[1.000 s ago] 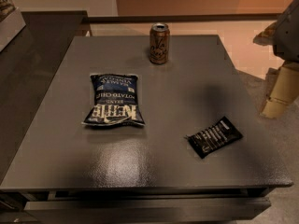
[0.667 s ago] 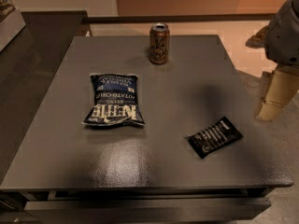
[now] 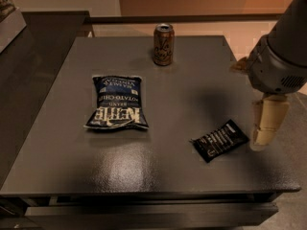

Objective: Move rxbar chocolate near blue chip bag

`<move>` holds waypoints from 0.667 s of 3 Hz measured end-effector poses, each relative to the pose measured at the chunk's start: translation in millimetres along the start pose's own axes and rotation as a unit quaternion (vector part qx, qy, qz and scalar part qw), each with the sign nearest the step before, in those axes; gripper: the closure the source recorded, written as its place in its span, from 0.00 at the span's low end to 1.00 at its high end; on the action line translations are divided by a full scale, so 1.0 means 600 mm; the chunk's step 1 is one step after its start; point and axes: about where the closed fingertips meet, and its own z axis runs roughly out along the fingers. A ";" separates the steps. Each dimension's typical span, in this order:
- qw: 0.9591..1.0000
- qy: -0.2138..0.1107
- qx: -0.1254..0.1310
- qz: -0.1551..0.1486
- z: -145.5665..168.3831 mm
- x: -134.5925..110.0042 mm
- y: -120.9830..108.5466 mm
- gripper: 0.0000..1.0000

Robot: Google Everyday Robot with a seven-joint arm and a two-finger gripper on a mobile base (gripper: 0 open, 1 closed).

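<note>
Gripper (image 3: 265, 133) poised low over the edge of the table (image 3: 144, 176), visibly holding nothing; fully open. Just beside it, toward the table's middle: the bar (image 3: 219, 140), lying flat and askew, one short end turned to the gripper, the other angled away toward the near edge. Well beyond the bar from the gripper: the bag (image 3: 116, 103), puffy, flat on its back, apart from everything. Farther off again, up by the far edge: a can (image 3: 163, 44), upright, clear of any straight path from bar to bag. Likely light, that bar, and thin: a firm slab inside a slick wrapper, so probably no crushing worry, but every chance of skating across the smooth top if nudged rather than caught. Best taken across the narrow width near the middle, coming straight down and closing on the two long edges; not by the wrapper's ends, probably too floppy to trust. Little height to bite on, so needs a descent right to the surface. Once lifted, should carry easily, with little weight to swing. Set down short of the bag, near but not touching: air-filled, likely to give and slide if pushed.
</note>
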 end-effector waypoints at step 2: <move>0.997 -0.039 -0.047 -0.049 0.082 0.022 0.024 0.00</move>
